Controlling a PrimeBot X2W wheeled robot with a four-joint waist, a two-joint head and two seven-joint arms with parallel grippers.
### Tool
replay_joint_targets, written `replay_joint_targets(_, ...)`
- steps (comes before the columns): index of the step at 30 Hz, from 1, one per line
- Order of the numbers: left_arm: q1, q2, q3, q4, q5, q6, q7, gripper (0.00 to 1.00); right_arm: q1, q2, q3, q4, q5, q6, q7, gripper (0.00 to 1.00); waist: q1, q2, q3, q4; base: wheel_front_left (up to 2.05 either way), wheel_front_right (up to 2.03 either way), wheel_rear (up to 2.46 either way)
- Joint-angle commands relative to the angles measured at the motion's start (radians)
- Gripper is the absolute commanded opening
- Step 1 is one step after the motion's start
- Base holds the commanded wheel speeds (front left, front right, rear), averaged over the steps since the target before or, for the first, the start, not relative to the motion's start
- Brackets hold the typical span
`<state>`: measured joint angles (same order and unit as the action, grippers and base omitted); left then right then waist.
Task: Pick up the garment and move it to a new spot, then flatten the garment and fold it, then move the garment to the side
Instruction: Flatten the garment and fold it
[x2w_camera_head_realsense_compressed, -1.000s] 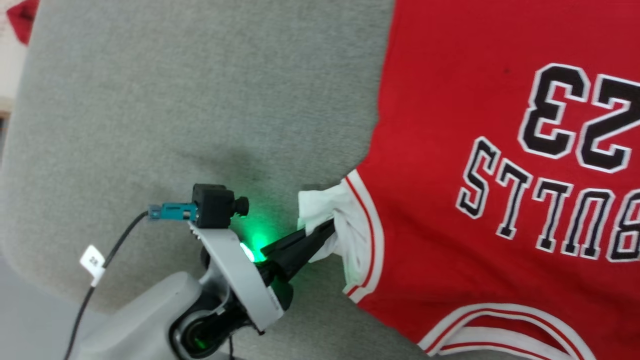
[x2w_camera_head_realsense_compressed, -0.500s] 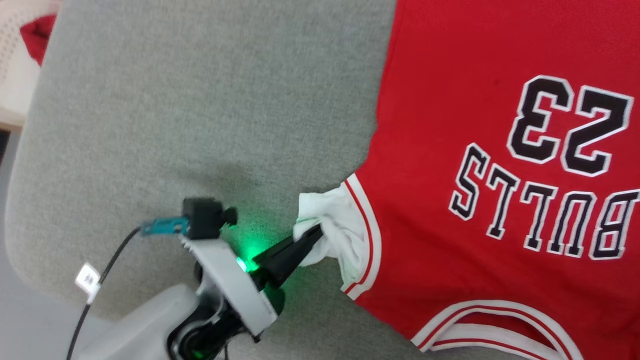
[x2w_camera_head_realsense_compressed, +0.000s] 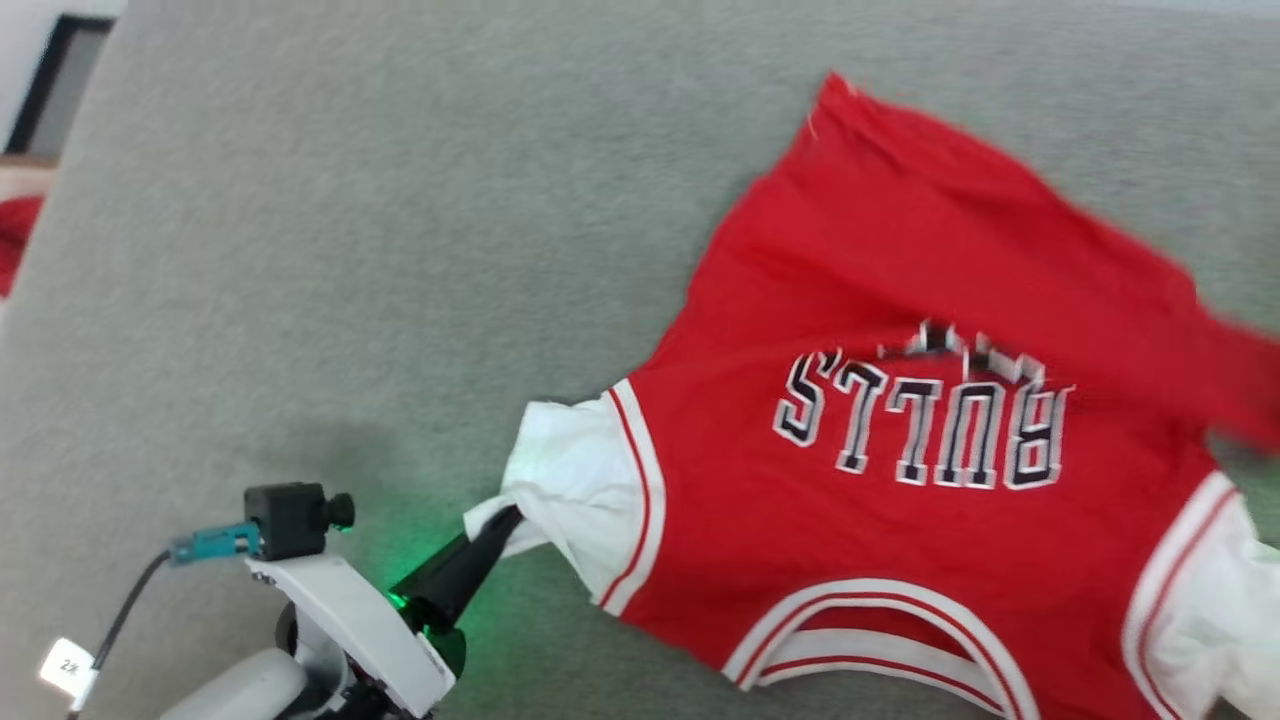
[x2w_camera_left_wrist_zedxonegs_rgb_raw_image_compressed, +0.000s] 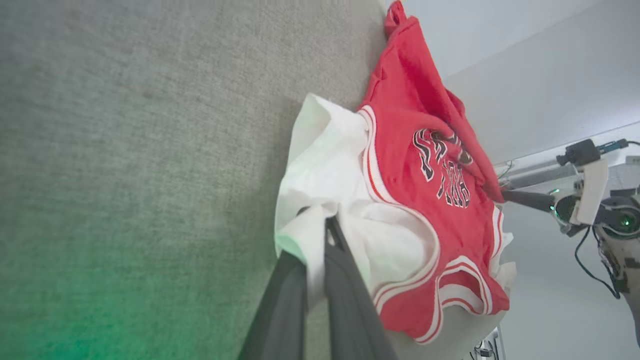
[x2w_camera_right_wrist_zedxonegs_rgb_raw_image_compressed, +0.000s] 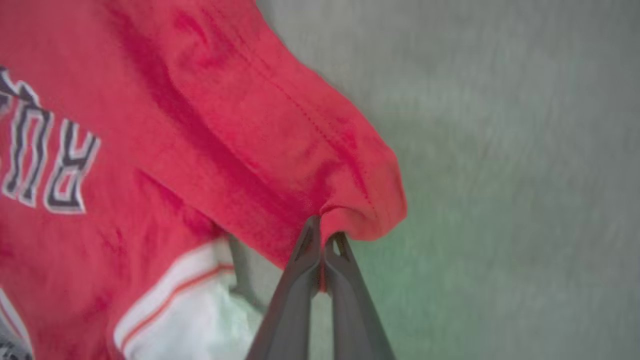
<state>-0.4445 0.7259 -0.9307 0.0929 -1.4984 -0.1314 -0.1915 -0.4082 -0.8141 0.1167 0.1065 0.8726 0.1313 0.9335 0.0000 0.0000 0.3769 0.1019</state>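
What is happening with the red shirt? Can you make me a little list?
shirt: red, lying rumpled on the grey surface
lettering: BULLS shows; red cloth is folded over most of the number
left gripper: shut on the white sleeve
right gripper: shut on a red edge of the shirt
folding: not finished yet

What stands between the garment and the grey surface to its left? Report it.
Nothing visible does. The left tool is shut on the garment at its white sleeve, the right tool on a red fold; the grey surface beside it shows no obstacle.
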Motion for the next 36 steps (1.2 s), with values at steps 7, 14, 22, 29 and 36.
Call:
replay_joint_targets(7, 0.011, 0.022, 0.047, 0.025, -0.022, 0.008, -0.031, 0.0, 0.4, 0.069, -0.077, -0.221, 0.056, -0.001, 0.019, 0.0, 0.0, 0.0, -0.057, -0.153, 0.0, 0.0, 0.0)
replay_joint_targets(14, 0.008, 0.043, 0.091, 0.042, -0.033, 0.023, -0.046, 0.0, 0.603, 0.15, -0.048, -0.335, 0.004, -0.001, 0.027, 0.0, 0.0, 0.0, -0.048, -0.213, 0.0, 0.0, 0.0)
replay_joint_targets(22, 0.006, 0.064, 0.089, 0.021, -0.016, 0.037, -0.036, 0.0, 0.528, 0.174, -0.131, -0.382, -0.068, -0.001, -0.068, 1.0, 0.0, 0.0, -0.047, -0.228, 0.0, 0.0, 0.0)
replay_joint_targets(29, 0.007, 0.064, 0.085, -0.043, 0.018, 0.056, -0.044, 0.0, 0.332, 0.112, -0.24, -0.474, -0.124, -0.001, -0.105, 1.0, 0.0, 0.0, -0.014, -0.175, 0.0, 0.0, 0.0)
replay_joint_targets(36, -0.011, 0.014, 0.062, -0.048, 0.049, 0.066, -0.04, 0.0, 0.018, 0.128, -0.014, -0.347, -0.243, -0.001, -0.214, 1.0, 0.0, 0.0, 0.008, -0.086, 0.0, 0.0, 0.0)
